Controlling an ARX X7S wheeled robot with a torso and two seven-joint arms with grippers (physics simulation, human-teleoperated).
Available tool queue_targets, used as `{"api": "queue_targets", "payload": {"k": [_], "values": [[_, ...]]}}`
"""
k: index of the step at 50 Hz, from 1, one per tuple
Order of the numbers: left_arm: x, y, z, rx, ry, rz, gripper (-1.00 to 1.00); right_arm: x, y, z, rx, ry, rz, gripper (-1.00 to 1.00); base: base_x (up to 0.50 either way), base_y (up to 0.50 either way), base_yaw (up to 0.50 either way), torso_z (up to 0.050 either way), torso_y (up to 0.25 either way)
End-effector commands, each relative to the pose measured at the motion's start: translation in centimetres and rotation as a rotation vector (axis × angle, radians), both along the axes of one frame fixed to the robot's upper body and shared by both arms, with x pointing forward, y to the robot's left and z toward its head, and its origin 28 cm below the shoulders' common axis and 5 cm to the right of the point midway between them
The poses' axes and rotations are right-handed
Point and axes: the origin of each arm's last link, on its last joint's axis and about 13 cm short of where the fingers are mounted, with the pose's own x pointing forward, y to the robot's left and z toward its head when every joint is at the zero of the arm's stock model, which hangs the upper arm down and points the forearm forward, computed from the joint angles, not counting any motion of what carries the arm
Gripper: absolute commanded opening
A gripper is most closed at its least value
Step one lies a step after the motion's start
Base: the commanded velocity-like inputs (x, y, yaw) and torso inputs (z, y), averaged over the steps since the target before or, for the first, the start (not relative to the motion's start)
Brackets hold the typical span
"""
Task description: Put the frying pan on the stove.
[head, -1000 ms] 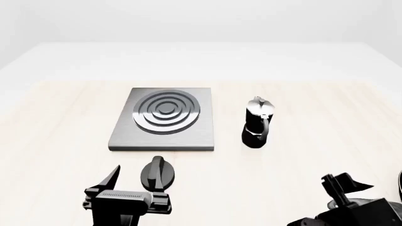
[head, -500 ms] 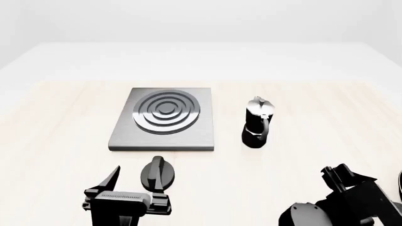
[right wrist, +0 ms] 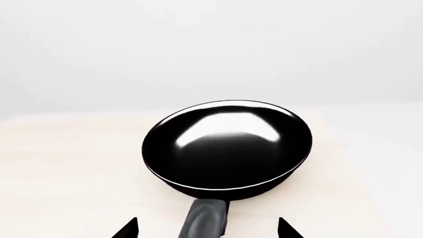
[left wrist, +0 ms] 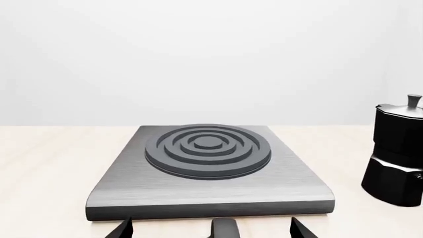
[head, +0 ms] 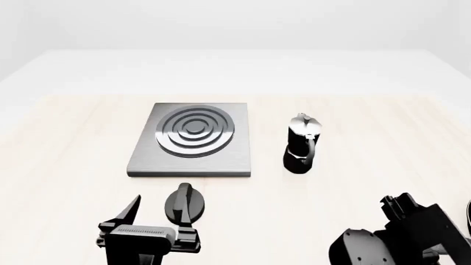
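Ahead of the right fingers (right wrist: 208,229), spread and empty: frying pan (right wrist: 228,145) on the table (right wrist: 66,173), handle running back between them.
Left fingers (left wrist: 211,229) likewise spread, facing the stove (left wrist: 208,171); pan nearer the right arm.

Table (head: 66,165): pale wood-grain top, evenly lit, no hard shadows cast. Beyond its far edge, a plain white backdrop (head: 235,22) was seen.

left end effector (head: 158,216): black, pointed fingers, ribbed grey block | right end effector (head: 403,207): glossy black, rounded housing
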Motion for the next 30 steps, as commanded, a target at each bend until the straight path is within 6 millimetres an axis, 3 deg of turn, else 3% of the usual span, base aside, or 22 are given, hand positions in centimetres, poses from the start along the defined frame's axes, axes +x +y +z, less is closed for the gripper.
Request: {"api": "queue_targets", "payload": {"k": [1, 30], "values": [[0.0, 0.0, 0.1, 0.001, -0.001, -0.001, 1.0, 0.4, -0.3, 0.0, 0.039, 0.007, -0.007, 1.0, 0.0, 0.0, 0.0, 0.0, 0.0], [0.0, 0.0, -0.1, -0.003, 0.004, -0.002, 1.0, 1.9, -0.1, -0.9, 0.072, 0.052, 0.003, 1.0, 0.0, 0.0, 0.0, 0.0, 0.0]]}}
